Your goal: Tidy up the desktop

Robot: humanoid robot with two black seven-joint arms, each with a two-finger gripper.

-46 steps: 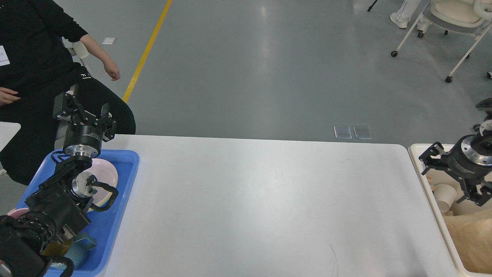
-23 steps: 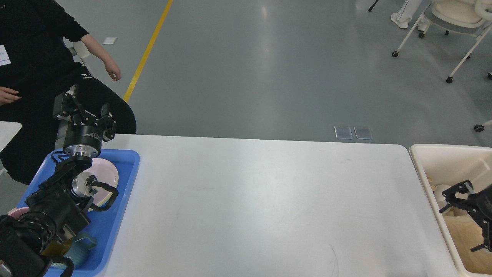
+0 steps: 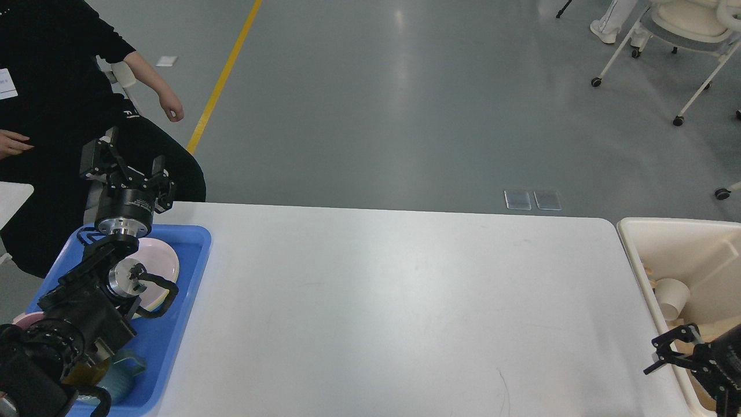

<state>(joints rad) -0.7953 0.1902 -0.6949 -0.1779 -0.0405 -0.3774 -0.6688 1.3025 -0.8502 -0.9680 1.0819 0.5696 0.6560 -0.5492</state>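
A grey polished floor with a yellow line [image 3: 223, 78] ran behind the desktop [image 3: 405, 313], which filled the middle of the head view between a blue tray [image 3: 171, 324] on its left and a cream bin [image 3: 666, 255] on its right. No loose item showed on the white surface, so the clearing looked to be at or near its end, with both arms off the top. The left gripper [image 3: 124, 165] stood raised above the far end of the tray, its two fingers apart and holding nothing. The right gripper [image 3: 674, 350] sat low over the left rim of the bin, fingers spread and empty as far as could be seen. The next move, by my reading, called for a check of the surface for anything missed, or for bringing both arms to rest.

Counted: one tray, holding one pale pink plate [image 3: 162, 269], one teal cup [image 3: 118, 376] and a pink edge at the left, partly hidden by the arm. One bin, holding one paper cup [image 3: 671, 296] and some brown paper, hard to tell apart. One seated person [image 3: 52, 92] in black sat beyond the tray
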